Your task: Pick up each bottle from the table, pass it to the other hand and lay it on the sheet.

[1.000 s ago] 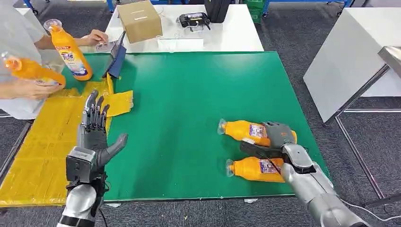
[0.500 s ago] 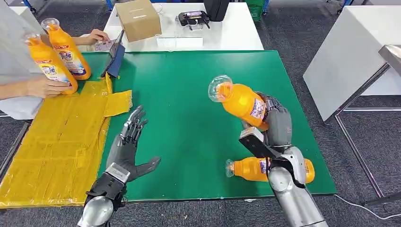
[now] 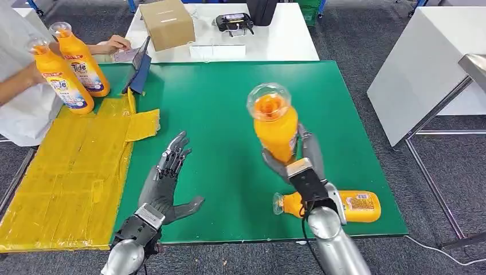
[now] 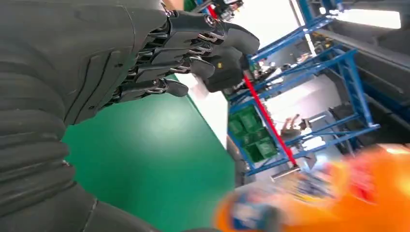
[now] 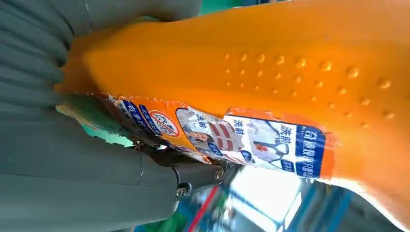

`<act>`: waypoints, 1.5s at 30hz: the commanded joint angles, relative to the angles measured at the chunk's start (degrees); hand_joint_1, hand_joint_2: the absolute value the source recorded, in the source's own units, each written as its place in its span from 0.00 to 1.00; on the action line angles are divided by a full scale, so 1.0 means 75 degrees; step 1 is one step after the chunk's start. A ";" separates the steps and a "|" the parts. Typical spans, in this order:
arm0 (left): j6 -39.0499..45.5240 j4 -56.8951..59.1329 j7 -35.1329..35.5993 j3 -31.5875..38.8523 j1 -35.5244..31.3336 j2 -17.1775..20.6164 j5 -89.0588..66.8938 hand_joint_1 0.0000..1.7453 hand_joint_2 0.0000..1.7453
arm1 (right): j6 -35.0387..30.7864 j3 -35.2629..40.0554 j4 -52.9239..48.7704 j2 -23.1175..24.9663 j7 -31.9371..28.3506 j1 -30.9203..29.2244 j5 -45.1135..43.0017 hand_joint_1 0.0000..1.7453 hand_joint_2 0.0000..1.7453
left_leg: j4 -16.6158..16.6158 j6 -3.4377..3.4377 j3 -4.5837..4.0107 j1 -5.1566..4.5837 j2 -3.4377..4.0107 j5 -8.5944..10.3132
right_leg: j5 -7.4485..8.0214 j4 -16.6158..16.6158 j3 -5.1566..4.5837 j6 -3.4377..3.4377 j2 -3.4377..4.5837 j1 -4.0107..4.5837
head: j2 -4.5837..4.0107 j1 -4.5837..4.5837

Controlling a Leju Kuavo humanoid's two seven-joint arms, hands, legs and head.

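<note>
Blurred orange bottle (image 4: 338, 193) at left wrist view's edge, label unreadable.

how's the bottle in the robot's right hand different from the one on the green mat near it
The held bottle stands upright in the right hand, lifted, cap toward the camera; the lying bottle rests on its side on the green mat, untouched. Both are orange with clear caps.

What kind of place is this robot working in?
Likely a robotics lab or test workshop: a green work table with a taped yellow sheet, blue metal racking behind, and a person setting out bottles.
</note>
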 commanded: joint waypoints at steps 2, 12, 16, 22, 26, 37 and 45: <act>0.0097 0.0426 0.0001 -0.0540 -0.0601 0.0122 0.0163 0.00 1.00 | 0.0325 0.1559 0.2693 0.0770 -0.0334 -0.0707 -0.0270 1.00 1.00 | -0.0007 -0.0015 0.0056 0.0011 0.0011 -0.0020 | -0.0010 -0.0011 0.0051 -0.0017 0.0055 0.0005 | 0.0000 0.0000; 0.0435 0.0536 -0.0128 -0.0673 -0.0790 0.0128 0.0204 0.00 1.00 | 0.0766 0.3234 0.3718 0.0992 -0.0201 -0.1040 0.0116 1.00 1.00 | -0.0007 -0.0010 0.0038 0.0008 0.0001 -0.0015 | -0.0015 -0.0006 0.0037 -0.0016 0.0038 0.0000 | 0.0000 0.0003; 0.0580 0.0648 -0.0116 -0.0744 -0.0868 0.0119 0.0001 0.00 1.00 | 0.0715 0.3441 0.3854 0.1028 -0.0214 -0.1141 0.0150 1.00 1.00 | -0.0005 -0.0021 0.0084 0.0017 -0.0011 -0.0038 | -0.0039 -0.0004 0.0080 -0.0030 0.0062 0.0003 | 0.0000 0.0003; 0.1493 0.1060 0.0105 -0.0819 -0.0941 0.0041 -0.1094 0.00 1.00 | 0.0435 0.3675 0.3226 0.0802 -0.0264 -0.1025 0.0327 1.00 1.00 | -0.0002 -0.0011 0.0052 0.0013 -0.0026 -0.0025 | -0.0029 -0.0005 0.0056 -0.0016 0.0026 0.0003 | 0.0000 0.0003; 0.1833 0.1405 0.0274 -0.0570 -0.1078 -0.0017 -0.1487 1.00 1.00 | 0.0259 0.3864 0.2760 0.0650 -0.0298 -0.0894 0.0609 1.00 1.00 | -0.0004 -0.0011 0.0054 0.0010 -0.0022 -0.0025 | -0.0030 -0.0006 0.0056 -0.0016 0.0028 -0.0001 | 0.0000 0.0000; 0.1830 0.1663 0.0487 -0.0404 -0.1124 -0.0026 -0.1830 1.00 1.00 | -0.0113 0.3666 0.2119 0.0496 -0.0237 -0.0696 0.0801 1.00 1.00 | 0.0003 -0.0013 0.0044 0.0011 -0.0031 -0.0023 | -0.0031 0.0001 0.0046 -0.0019 0.0020 0.0001 | 0.0000 0.0000; 0.1418 0.1646 0.0496 0.0135 -0.1157 0.0011 -0.1194 1.00 1.00 | -0.1054 0.2857 0.0933 0.0222 -0.0248 -0.0202 0.1202 0.37 1.00 | 0.0001 -0.0009 0.0026 0.0004 -0.0019 -0.0016 | -0.0022 0.0003 0.0028 -0.0015 0.0021 -0.0004 | 0.0000 0.0003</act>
